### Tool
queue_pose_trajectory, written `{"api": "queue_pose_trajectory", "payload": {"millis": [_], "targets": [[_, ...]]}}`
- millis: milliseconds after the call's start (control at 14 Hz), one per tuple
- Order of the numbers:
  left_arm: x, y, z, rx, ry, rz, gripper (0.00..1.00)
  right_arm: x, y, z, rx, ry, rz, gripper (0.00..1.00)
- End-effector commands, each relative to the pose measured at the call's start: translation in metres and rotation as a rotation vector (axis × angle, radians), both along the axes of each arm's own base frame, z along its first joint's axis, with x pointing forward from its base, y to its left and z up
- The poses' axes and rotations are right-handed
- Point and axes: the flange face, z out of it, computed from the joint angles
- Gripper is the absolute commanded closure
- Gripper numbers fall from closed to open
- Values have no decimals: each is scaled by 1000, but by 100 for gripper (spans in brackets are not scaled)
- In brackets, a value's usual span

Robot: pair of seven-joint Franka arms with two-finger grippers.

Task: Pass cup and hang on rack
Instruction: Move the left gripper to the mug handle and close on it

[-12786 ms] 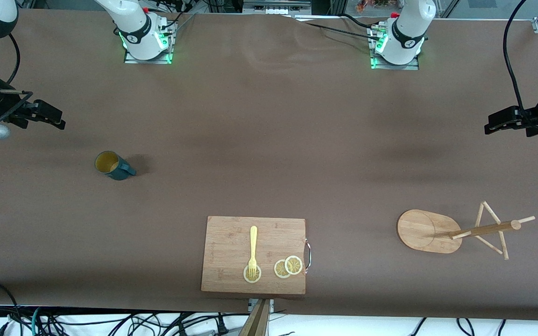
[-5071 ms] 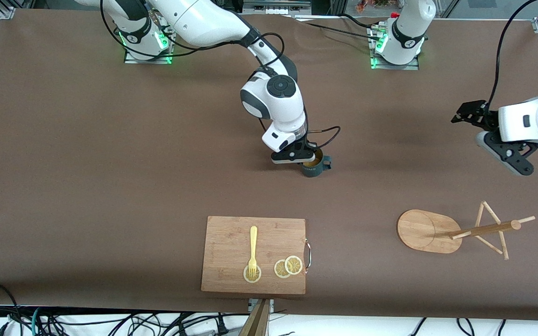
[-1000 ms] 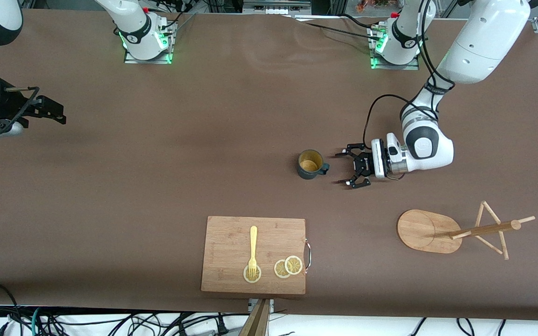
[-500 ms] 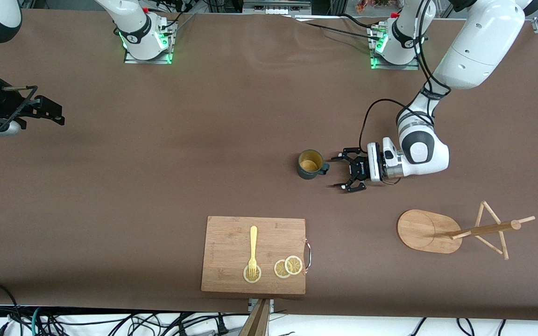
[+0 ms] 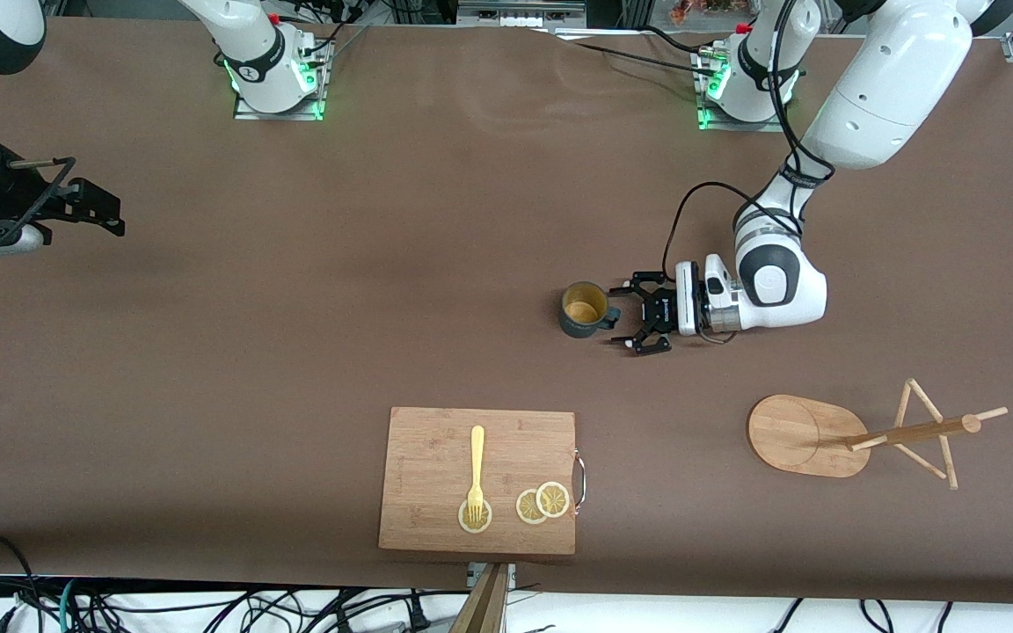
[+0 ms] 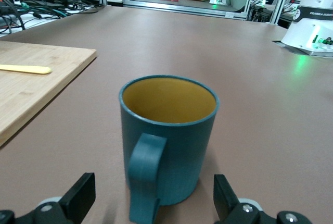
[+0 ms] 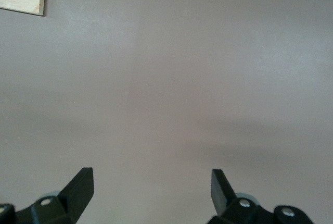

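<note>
Mid-table, the cup point(image 5: 583, 309) stands upright, handle toward the spread-fingered left gripper point(image 5: 630, 315); the right gripper point(image 5: 111, 218) waits open.

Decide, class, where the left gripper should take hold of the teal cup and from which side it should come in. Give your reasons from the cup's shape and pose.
Probably the handle. The cup stands upright, its handle pointing at the open left gripper, which is level with it just above the table. Coming in sideways from the left arm's end, the fingers can close on the handle.
</note>
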Motion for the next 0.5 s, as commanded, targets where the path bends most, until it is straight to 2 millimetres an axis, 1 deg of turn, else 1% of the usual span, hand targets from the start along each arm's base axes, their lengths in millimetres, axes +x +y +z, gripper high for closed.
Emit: {"api": "queue_pose_trajectory", "payload": {"millis": [0, 143, 214, 357, 429], "targets": [[-6, -2, -5, -35, -30, -11, 0, 0, 3, 8, -12, -9, 3, 0], [-9, -2, -8, -39, -46, -11, 0, 0, 3, 7, -12, -6, 3, 0], [-14, -2, -11, -38, -45, -16, 0, 0, 3, 7, -12, -6, 3, 0], [-14, -4, -9, -56, -46, -25, 0, 0, 3, 7, -12, -6, 3, 0], [-14, -4, -9, -61, -53, -29, 3, 0, 3, 7, -12, -5, 3, 0]]}}
